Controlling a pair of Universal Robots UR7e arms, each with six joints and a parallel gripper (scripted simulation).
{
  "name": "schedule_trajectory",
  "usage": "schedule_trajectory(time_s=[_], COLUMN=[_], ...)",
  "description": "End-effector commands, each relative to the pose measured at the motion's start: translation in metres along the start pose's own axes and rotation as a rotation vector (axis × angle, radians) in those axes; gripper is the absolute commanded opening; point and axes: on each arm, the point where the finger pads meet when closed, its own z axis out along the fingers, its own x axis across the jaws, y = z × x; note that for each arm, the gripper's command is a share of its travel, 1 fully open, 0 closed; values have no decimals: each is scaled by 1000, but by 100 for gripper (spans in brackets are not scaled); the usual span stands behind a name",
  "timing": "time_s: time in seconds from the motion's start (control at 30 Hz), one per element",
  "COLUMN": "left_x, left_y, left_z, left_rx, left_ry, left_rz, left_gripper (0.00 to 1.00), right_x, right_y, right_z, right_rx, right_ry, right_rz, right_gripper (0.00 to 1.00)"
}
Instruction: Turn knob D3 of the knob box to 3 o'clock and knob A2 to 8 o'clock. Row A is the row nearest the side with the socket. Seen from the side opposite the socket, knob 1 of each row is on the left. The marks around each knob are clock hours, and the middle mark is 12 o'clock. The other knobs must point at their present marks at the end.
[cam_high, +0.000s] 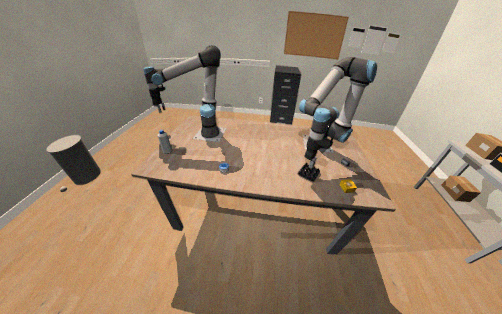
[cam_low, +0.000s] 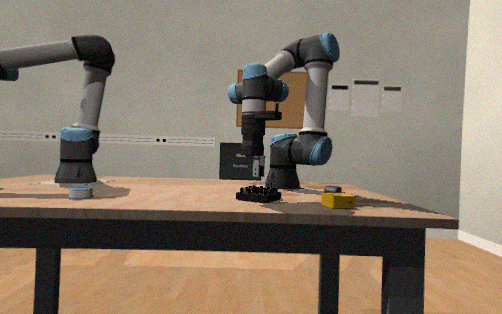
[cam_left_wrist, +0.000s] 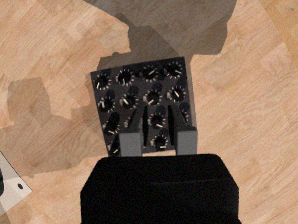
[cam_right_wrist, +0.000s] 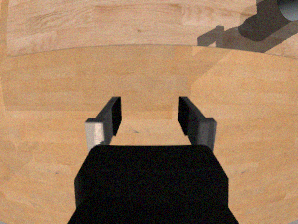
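Observation:
The black knob box lies on the table, with four rows of four knobs with pale pointer lines and hour marks. The socket side cannot be made out, so I cannot tell which knobs are D3 and A2. My left gripper points down above the box, partly open and empty. In the left wrist view two knobs show between its fingers; the fingers hide parts of neighbouring knobs. My right gripper is wide open and empty, high up, far from the box.
A yellow block and a small grey object lie near the box. A blue and white round container stands farther along the table. A grey bottle stands near the other arm's base.

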Motion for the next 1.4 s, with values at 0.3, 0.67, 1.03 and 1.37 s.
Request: schedule_trajectory(time_s=[0.3, 0.67, 1.03, 1.37], left_x=[-54, -54, -54, -54], left_y=[23, 23, 23, 23], left_z=[-12, -12, -12, -12], left_rx=[0, 0, 0, 0], left_ry=[4, 4, 4, 4], left_rz=[153, 153, 153, 153], left_gripper=[46, 46, 46, 46], right_x=[0, 0, 0, 0], right_y=[0, 0, 0, 0], right_z=[0, 0, 0, 0], right_rx=[-2, -2, -2, -2], right_ry=[0, 0, 0, 0], right_rz=[0, 0, 0, 0], right_gripper=[100, 100, 100, 100])
